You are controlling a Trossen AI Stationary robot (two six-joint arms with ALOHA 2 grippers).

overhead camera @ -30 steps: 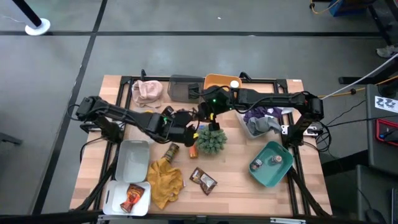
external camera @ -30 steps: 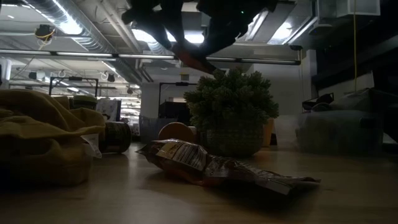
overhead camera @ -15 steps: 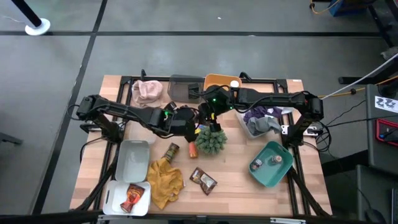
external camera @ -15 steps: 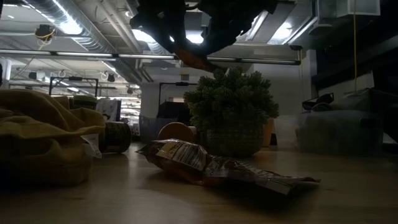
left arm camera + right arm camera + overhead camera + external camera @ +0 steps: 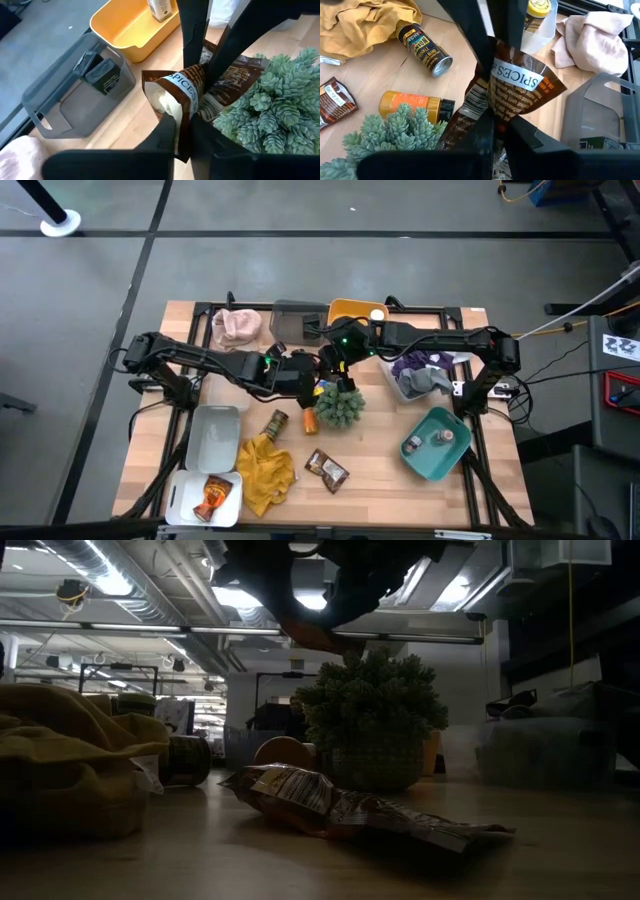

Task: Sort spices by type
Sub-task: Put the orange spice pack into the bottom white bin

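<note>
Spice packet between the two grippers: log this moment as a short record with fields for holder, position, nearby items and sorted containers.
held item: spice packet, labelled SPICES
holders: left gripper and right gripper, both shut on it
position: above the table, beside the green plant ball
loose nearby: orange bottle and dark jar, both lying down
grey tray: two dark boxes
yellow bin: one jar

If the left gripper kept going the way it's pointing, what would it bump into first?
Probably the other arm's fingers: the left gripper and they both pinch the same spice packet. Beyond lies the yellow bin, though depth is unclear.
</note>
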